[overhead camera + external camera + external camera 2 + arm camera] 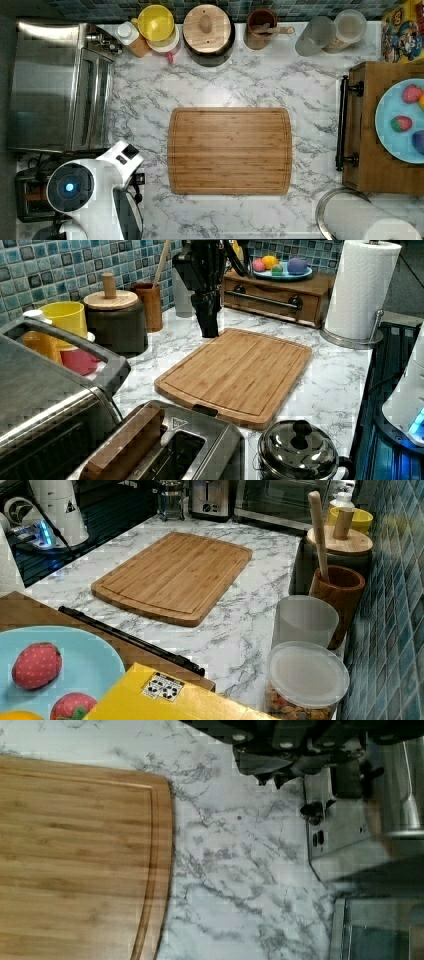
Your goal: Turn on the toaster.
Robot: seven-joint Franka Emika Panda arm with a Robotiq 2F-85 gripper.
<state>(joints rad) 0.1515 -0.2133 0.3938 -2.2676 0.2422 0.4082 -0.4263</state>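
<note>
The fingers (207,315) hang pressed together above the table (250,85), holding nothing. The toaster (200,450) stands at the top view's left, near corner, just beside the big oven (55,85). It is probably rigid, slick steel and light enough to slide, so press only the black lever (312,812) on its end, straight down.

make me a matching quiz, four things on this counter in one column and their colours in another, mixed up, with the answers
Things:
1. cutting board
2. plate on the wooden drawer box
3. toaster
4. bowl by the tiled wall

Colours:
A. yellow
B. silver steel
C. light blue
D. brown wood

Pairs: 1-D, 2-C, 3-B, 4-A
</note>
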